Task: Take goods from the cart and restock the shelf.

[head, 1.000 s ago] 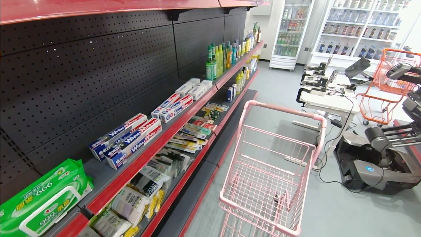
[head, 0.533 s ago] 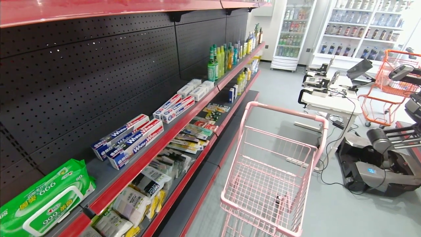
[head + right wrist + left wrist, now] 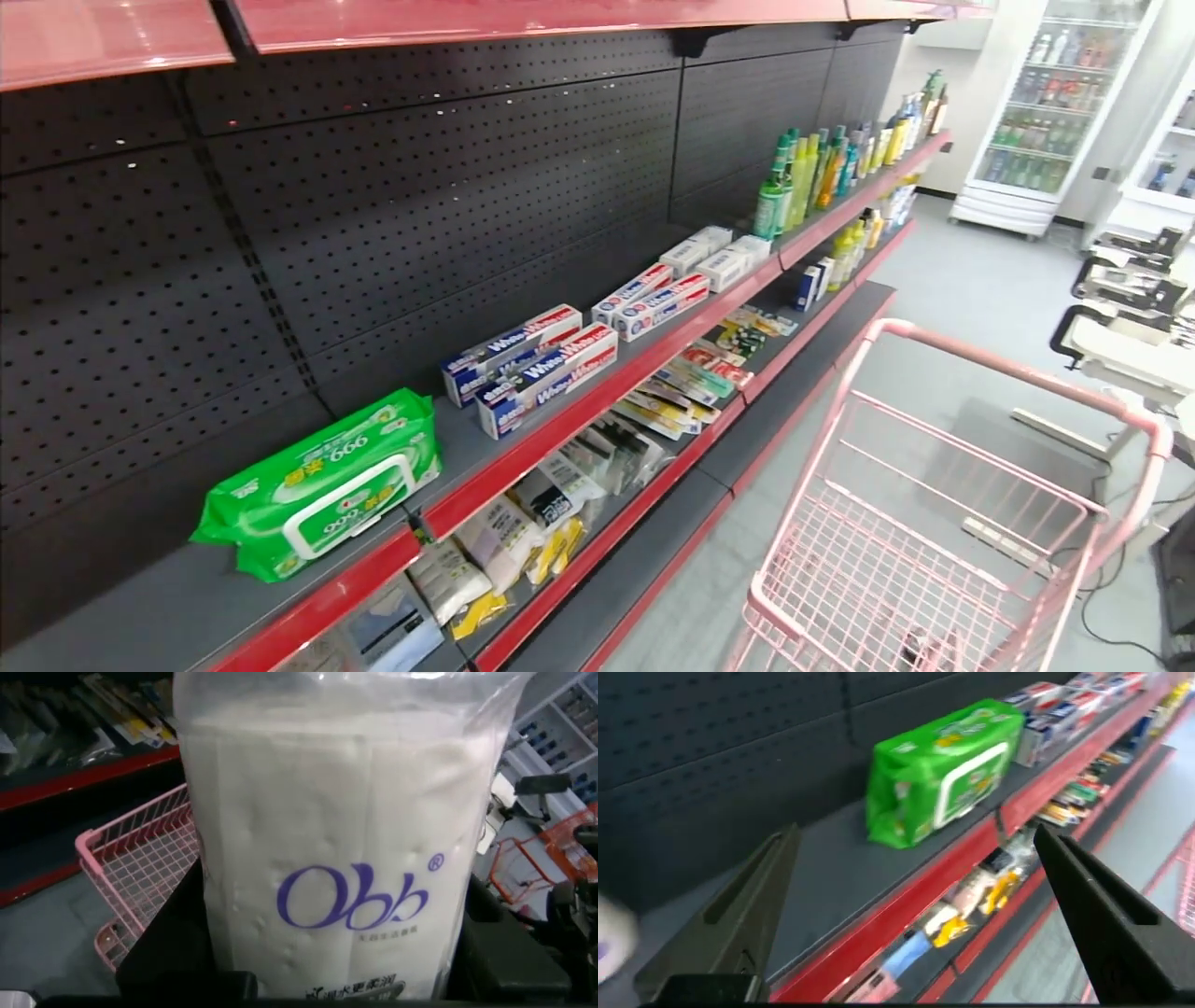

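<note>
A shop aisle: a black pegboard shelf [image 3: 579,413] with red lips runs from lower left to upper right of the head view, and a pink cart [image 3: 1018,378] stands at lower right. The white tissue pack [image 3: 327,840] is upright, long axis vertical, clamped in the right hand [image 3: 332,952], with the cart's basket behind it. The left hand [image 3: 913,835] hangs spread and empty, facing the green wipes pack [image 3: 943,770]. Bare board lies lower left of the wipes, so the right arm likely has to carry the pack across to it.
</note>
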Motion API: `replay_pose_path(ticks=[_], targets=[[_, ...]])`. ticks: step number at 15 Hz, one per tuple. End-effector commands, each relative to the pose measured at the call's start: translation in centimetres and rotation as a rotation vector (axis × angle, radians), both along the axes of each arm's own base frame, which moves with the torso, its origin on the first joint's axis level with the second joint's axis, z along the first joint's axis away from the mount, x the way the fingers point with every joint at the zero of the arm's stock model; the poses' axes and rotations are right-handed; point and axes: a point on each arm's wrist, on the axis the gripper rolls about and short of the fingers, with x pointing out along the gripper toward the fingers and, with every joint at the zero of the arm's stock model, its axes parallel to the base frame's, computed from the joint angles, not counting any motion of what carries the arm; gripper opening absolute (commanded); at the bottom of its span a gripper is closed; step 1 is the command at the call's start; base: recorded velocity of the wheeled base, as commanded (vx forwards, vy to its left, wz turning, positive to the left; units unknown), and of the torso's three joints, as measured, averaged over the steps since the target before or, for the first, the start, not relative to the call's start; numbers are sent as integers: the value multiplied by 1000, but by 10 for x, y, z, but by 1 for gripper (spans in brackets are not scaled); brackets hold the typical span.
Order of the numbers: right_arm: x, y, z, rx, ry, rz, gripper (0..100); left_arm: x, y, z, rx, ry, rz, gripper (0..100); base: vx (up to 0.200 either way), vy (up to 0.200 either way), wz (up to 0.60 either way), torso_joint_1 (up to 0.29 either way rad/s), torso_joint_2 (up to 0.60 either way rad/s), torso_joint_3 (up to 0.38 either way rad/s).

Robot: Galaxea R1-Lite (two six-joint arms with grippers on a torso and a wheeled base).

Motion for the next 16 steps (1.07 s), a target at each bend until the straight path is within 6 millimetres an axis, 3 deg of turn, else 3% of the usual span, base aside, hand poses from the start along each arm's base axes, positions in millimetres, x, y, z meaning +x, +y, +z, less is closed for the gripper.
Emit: replay_pose_path(ticks=[1, 16], targets=[[1, 0, 0, 0, 3, 0, 0, 0, 0, 0, 0, 2, 1, 100, 0, 0, 600, 2, 2, 2], [4, 0, -1, -4, 21, 7, 0, 0, 0, 0, 0, 0, 1, 100, 0, 0, 600, 2, 2, 2]])
